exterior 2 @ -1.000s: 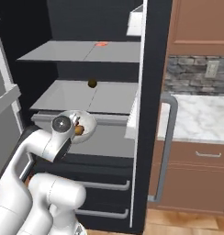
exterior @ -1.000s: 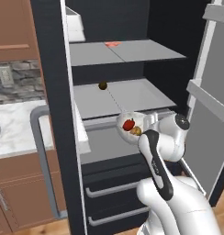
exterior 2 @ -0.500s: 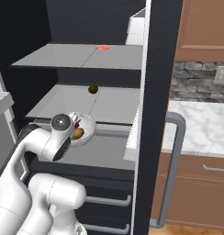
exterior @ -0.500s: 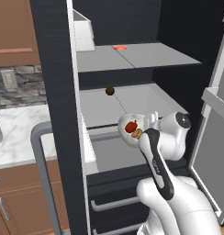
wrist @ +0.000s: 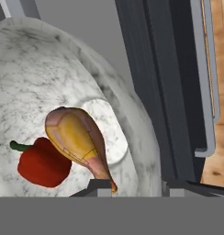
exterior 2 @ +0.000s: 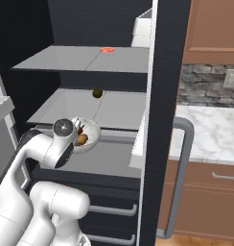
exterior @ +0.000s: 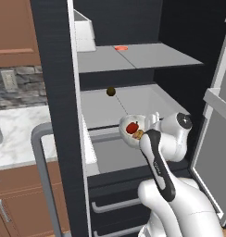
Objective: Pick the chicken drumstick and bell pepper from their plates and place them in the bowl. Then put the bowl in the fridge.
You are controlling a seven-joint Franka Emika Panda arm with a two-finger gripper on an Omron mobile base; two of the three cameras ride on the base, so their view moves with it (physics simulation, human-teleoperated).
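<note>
The white marbled bowl (wrist: 49, 82) hangs tilted at the front of the open black fridge (exterior: 50, 92), just above a grey shelf (exterior: 110, 155). Inside the bowl lie the golden-brown chicken drumstick (wrist: 77, 137) and the red bell pepper (wrist: 42, 163). My gripper (wrist: 137, 186) is shut on the bowl's rim, one fingertip inside and one outside. From the base the bowl (exterior: 128, 136) (exterior 2: 92, 132) shows in front of my hand, with the pepper (exterior: 132, 127) and drumstick (exterior: 139, 134) in it. The plates are out of view.
A small dark round thing (exterior: 111, 91) sits on the middle shelf (exterior: 147, 99). A red item (exterior: 120, 47) lies on the top shelf. Drawers with grey handles (exterior 2: 109, 211) are below. The open door (exterior: 216, 139) stands right, and a marble counter (exterior 2: 210, 129) flanks the fridge.
The whole picture has shifted and grown: the base has come closer to the fridge. The bowl stays at my gripper, with both foods inside.
</note>
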